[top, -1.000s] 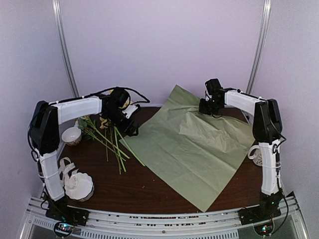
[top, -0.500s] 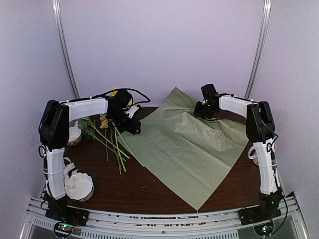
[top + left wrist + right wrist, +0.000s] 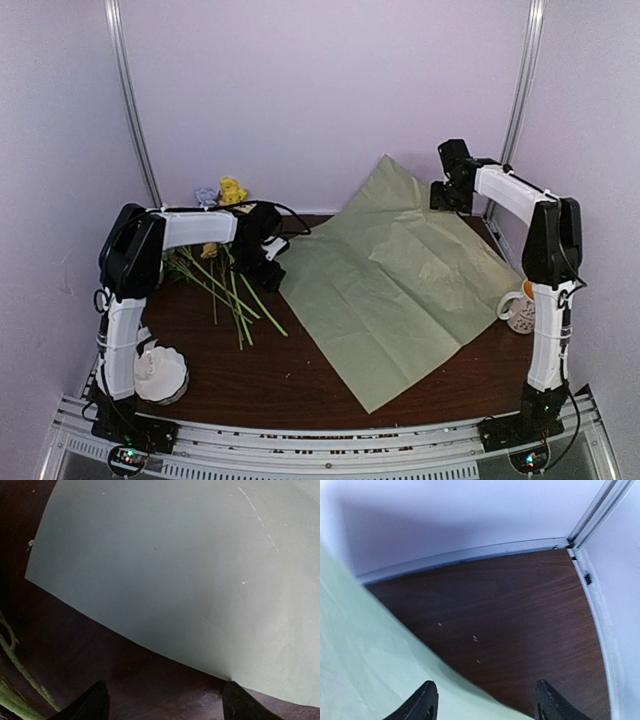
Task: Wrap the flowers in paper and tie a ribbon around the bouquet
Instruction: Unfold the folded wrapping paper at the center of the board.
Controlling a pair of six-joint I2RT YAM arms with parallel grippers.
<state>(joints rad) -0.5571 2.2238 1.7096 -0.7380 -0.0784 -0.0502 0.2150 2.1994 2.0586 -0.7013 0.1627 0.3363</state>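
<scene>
mug point(image 3: 518, 305) sits right of paper point(image 3: 400, 280), flowers point(image 3: 225, 290) left, bowl point(image 3: 160, 372) near left. left gripper point(image 3: 165, 701) and right gripper point(image 3: 487, 701) stand open.

A dark brown wooden table point(image 3: 290, 370) carries everything. The sage green paper point(image 3: 400, 290) covers its middle and right. One edge of the sheet lies just ahead of the left gripper point(image 3: 272, 262), and its far corner lifts off the wood just left of the right gripper point(image 3: 445, 195). The flowers point(image 3: 230, 300) lie beside the left gripper on its outer side, stems fanning toward the near edge. A white scalloped bowl point(image 3: 160, 372) sits well behind that gripper, by the left arm's base. A mug point(image 3: 520, 308) stands at the right edge, well nearer the bases than the right gripper.
</scene>
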